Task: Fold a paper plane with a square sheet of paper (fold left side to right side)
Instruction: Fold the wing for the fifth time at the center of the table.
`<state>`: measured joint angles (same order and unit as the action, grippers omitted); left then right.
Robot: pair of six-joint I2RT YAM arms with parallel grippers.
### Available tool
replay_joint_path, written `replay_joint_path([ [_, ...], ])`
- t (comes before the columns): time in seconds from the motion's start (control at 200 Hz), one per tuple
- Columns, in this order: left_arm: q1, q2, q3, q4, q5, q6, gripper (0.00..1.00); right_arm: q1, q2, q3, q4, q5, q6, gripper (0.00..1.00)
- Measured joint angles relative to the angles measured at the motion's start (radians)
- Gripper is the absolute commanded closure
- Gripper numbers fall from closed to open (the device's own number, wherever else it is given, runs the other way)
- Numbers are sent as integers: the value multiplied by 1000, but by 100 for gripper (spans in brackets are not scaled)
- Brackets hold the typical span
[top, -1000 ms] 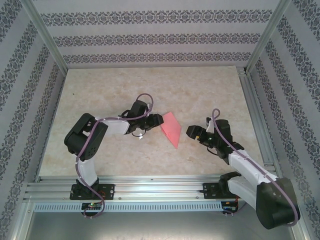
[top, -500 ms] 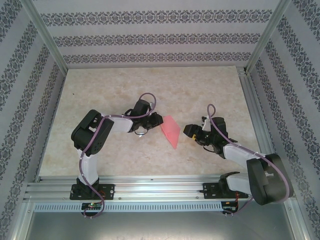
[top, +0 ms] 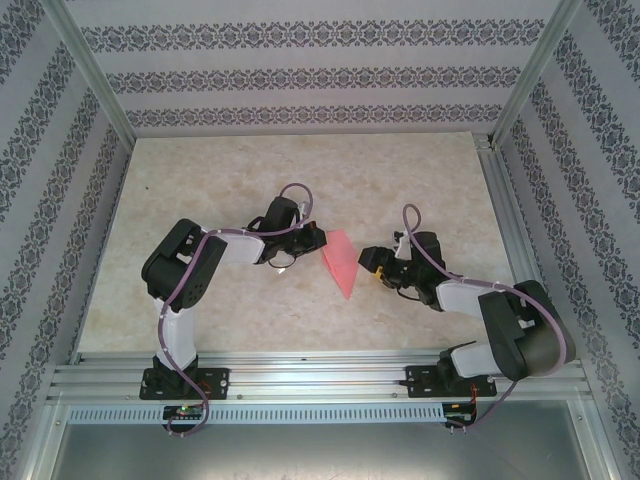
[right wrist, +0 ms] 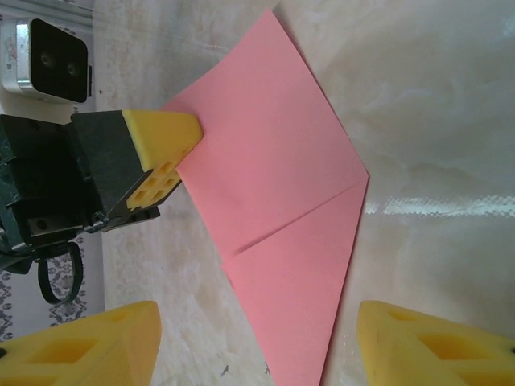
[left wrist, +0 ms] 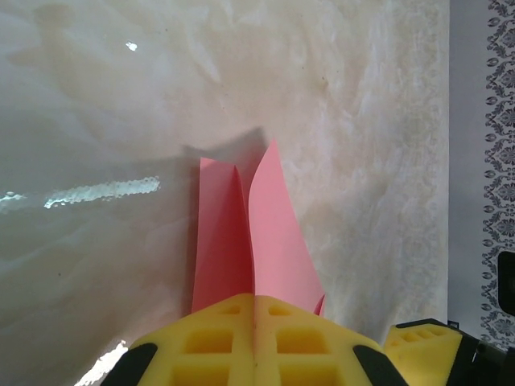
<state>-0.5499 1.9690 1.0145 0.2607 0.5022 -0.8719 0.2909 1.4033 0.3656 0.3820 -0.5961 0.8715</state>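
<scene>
The table (top: pixel 200 180) before me was a pale beige slab with a cloudy, marbled grain. In my left wrist view a bright streak of glare (left wrist: pixel 100 191) lay across it. Walls (top: pixel 300 75) papered in bands of dark floral pattern on white closed in the far side and both flanks. Slanted aluminium posts (top: pixel 95 75) rose at the far corners. Along the near edge ran silver rails (top: pixel 320 375), with a perforated white strip (top: pixel 320 412) just below them and a plain grey metal sheet (top: pixel 320 455) nearest of all.

Paper (top: pixel 340 258) lies on table (top: pixel 230 170) between left arm (top: pixel 240 250) and right arm (top: pixel 455 295).
</scene>
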Motion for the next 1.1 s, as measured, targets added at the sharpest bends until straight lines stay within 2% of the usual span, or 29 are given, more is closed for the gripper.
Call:
replay_joint_path([
  [0.345,25,-80,-35,29,73,60,100,19,90,33,2,29,40,38],
  [0.56,26,-84,-35,34,101,75,100,63,166,55,94,18,82,40],
  [0.884,46,-97,-56,87,156,66,100,69,211,61,181,9,130,39],
  [1.099,52,-105,-56,99,179,66,100,69,216,69,207,0,130,47],
])
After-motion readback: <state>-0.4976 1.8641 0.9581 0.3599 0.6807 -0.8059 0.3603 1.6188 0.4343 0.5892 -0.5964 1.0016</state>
